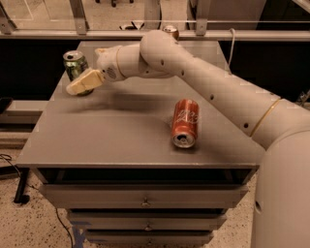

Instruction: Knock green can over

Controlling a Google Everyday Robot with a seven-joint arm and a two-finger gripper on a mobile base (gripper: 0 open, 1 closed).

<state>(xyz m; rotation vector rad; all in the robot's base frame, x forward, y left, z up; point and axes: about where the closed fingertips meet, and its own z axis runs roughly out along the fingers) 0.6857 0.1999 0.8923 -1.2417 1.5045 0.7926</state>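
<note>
Now one hand (pixel 83 82) overlaps one green can (pixel 75 62); one red can (pixel 185 122) lies apart.

We see a grey table (pixel 121 140) with a flat, matte top that takes up most of the view. Under its front edge we count stacked drawers (pixel 145 194), each with a small knob at the middle. The floor (pixel 34 227) around it is pale and speckled, and a black cable (pixel 9 162) trails across it at the left. Behind the table a metal rail (pixel 252 35) runs across, carried by upright posts (pixel 77 14), with dark panels (pixel 29 68) below it and a lighter floor beyond. The light is dim and warm. The gripper (pixel 77 86) hangs over the table's far left corner.
</note>
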